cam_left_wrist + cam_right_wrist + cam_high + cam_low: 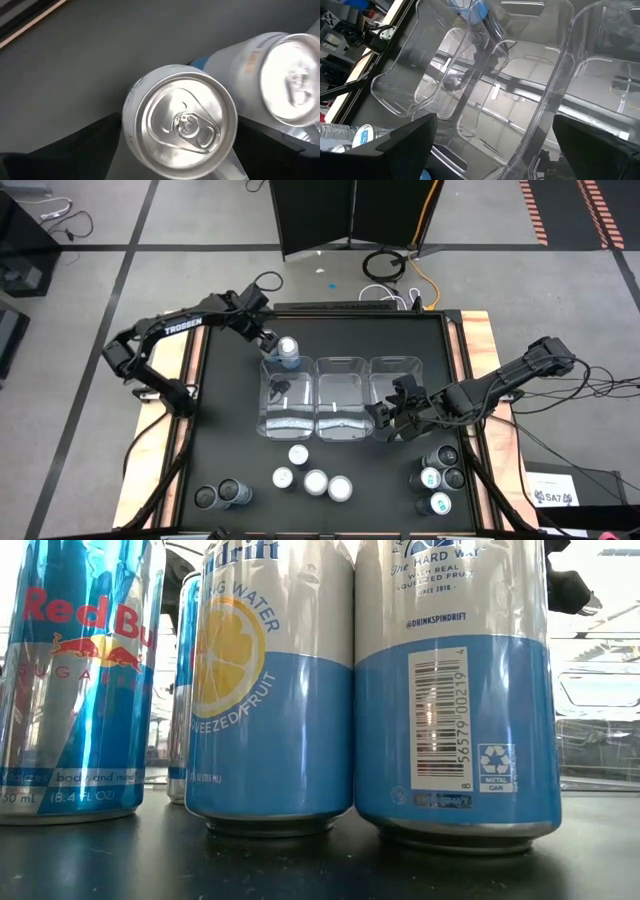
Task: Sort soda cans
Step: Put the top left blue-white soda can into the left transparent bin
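Observation:
My left gripper [272, 345] is open around a silver-topped soda can [288, 352] with blue sides, at the far end of the left clear bin [270, 415]. In the left wrist view the can [180, 120] shows top-on, and a second white can [280, 70] shows beside it; where that one rests I cannot tell. My right gripper [393, 415] hangs open over the near ends of the middle bin [342, 430] and right bin [400, 365], with nothing between its fingers [405, 145]. Several silver-topped cans [315, 480] stand upright on the table near the front edge. My left gripper has the can's round side wall [127, 125] between its two fingers [90, 150], just below the top rim. The fingers come from above, slanting down from the far left, and run along the can's length. The can stands upright on the table.
Two dark cans [218, 496] stand at the front left, and a group of dark and teal-marked cans [440, 478] at the front right. In the low view a Red Bull can [70, 680] and two Spindrift cans [270, 690] fill the picture. Wooden table edges [480, 350] flank the black mat.

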`<state>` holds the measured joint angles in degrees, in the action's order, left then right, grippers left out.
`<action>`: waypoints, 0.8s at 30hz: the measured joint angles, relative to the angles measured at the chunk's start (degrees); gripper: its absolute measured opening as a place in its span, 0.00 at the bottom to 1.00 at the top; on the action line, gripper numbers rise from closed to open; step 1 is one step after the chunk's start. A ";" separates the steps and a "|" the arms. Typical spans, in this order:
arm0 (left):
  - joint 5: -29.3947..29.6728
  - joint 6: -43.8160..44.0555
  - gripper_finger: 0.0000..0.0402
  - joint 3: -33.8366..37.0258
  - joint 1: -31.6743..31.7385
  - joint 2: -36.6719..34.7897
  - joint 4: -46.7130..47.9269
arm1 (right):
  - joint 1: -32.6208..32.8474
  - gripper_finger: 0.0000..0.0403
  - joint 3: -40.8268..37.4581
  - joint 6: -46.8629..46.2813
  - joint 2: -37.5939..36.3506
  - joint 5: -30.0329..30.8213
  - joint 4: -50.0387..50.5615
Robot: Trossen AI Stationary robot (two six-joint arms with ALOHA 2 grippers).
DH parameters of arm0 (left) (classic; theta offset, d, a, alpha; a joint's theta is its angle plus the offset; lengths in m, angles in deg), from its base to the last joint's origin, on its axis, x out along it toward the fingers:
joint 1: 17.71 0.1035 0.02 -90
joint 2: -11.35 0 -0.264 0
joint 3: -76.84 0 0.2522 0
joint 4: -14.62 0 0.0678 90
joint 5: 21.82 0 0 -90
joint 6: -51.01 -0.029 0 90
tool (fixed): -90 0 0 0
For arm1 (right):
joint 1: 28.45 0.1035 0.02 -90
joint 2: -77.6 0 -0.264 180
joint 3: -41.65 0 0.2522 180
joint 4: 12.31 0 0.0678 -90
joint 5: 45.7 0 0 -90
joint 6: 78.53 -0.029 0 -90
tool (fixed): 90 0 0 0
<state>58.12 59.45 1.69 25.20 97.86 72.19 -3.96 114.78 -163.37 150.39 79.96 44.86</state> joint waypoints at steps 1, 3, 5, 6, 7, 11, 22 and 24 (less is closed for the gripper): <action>0.26 -0.14 0.90 0.00 0.03 0.44 0.01 | 0.00 0.97 0.00 0.02 0.00 0.00 0.00; 0.49 -0.21 0.90 0.00 0.03 1.43 -0.02 | 0.00 0.97 0.00 0.00 0.00 0.00 -0.16; 0.48 -0.21 0.90 0.00 0.03 2.08 -0.10 | 0.00 0.97 0.00 0.01 0.00 0.00 -0.51; 0.50 -0.21 0.90 0.00 0.03 2.38 -0.19 | 0.00 0.97 0.00 0.00 0.00 0.00 -0.55; 0.52 -0.21 0.90 0.00 0.03 2.66 -0.35 | 0.00 0.97 0.00 0.00 0.00 0.02 -0.63; 1.07 0.11 0.86 0.00 0.03 2.83 -1.34 | 0.00 0.97 0.00 0.00 0.00 0.01 -0.85; 6.47 1.82 0.79 0.09 0.05 0.97 -0.56 | 0.00 0.97 0.00 0.05 0.00 0.01 -1.40; 7.64 1.83 0.79 -0.27 0.10 -1.16 -0.05 | 0.00 0.97 0.00 0.18 0.00 0.00 -1.40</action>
<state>65.76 61.28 1.42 25.30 96.69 72.14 -3.96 114.78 -163.19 150.39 79.96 43.47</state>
